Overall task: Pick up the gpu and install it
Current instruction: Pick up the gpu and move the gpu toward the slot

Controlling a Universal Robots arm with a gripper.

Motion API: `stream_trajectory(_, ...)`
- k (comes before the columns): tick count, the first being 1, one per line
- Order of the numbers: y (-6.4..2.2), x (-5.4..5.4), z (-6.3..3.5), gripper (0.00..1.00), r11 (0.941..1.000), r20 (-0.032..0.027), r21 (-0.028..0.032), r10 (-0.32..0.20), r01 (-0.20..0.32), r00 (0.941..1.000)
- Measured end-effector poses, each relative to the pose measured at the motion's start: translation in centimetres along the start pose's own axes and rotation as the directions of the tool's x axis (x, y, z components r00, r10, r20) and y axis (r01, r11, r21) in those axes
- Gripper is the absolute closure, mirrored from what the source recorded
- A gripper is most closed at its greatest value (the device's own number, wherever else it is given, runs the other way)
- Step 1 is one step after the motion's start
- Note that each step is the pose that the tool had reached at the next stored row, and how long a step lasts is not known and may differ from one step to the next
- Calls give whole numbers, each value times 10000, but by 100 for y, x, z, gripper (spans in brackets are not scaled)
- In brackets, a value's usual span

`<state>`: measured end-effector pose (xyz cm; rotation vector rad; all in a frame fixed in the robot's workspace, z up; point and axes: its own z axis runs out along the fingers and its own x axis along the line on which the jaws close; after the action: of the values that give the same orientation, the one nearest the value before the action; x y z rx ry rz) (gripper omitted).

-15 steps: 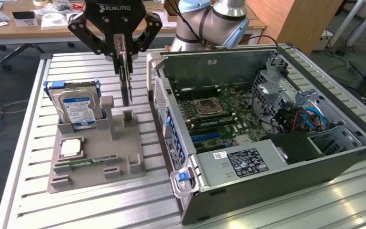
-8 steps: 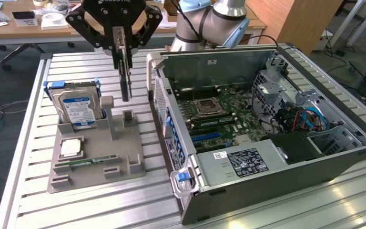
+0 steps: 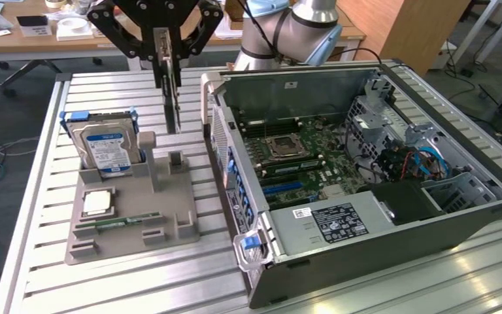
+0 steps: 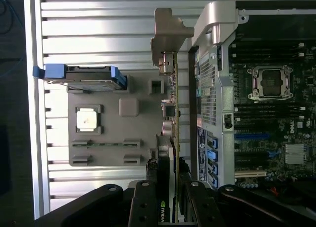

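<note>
- Gripper [image 3: 170,55] jaws clenched on the gpu [image 3: 172,104], which hangs edge-down just outside the computer case [image 3: 225,150].
- Risk: the card clips the case's wall, or twists in the grasp (a thin hold).

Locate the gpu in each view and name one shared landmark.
Exterior view: gpu hangs edge-on from the gripper, between tray and case.
Wrist view: gpu edge-on between tray and case, bracket end farthest from the gripper.
Shared landmark: the drive standing in the tray.
</note>
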<state>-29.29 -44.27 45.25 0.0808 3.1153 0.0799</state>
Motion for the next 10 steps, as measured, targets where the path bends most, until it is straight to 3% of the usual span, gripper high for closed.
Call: stream_trajectory(10,1,-9,-13,73,10000,-1,-4,-1,1,10000)
